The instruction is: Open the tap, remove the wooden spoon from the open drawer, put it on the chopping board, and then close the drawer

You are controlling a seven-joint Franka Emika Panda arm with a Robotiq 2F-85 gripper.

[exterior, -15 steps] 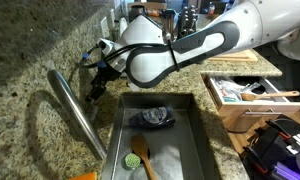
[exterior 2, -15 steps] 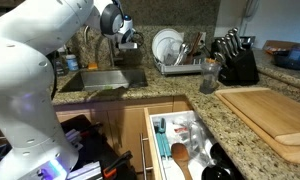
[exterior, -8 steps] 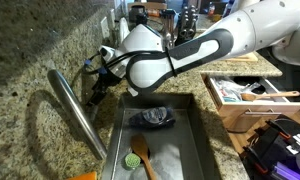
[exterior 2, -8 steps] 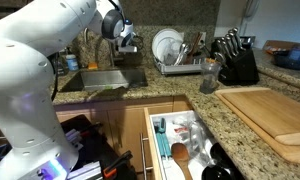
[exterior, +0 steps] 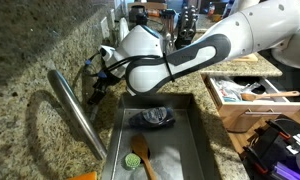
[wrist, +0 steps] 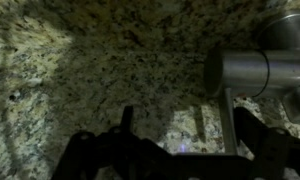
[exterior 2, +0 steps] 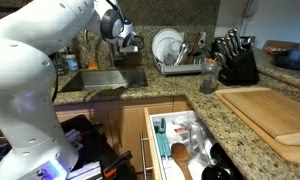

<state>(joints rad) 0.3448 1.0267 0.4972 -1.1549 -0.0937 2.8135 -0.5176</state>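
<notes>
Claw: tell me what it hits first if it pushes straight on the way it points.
Open, the claw most likely meets the granite first; the tap stands just off that line at the side and might be grazed. Depth is unclear.

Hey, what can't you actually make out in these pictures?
Tap: its lever base is hidden behind the gripper in an exterior view; contact unclear.
Drawer: cut off by the bottom edge; its utensils too small to tell apart.
Wrist view: too dark; fingers mere silhouettes.

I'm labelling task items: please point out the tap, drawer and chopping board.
tap [exterior: 78,115]: an exterior view, middle of the spout.
drawer [exterior: 252,108]: an exterior view, wooden side wall.
chopping board [exterior 2: 265,115]: an exterior view, bare top surface.
</notes>
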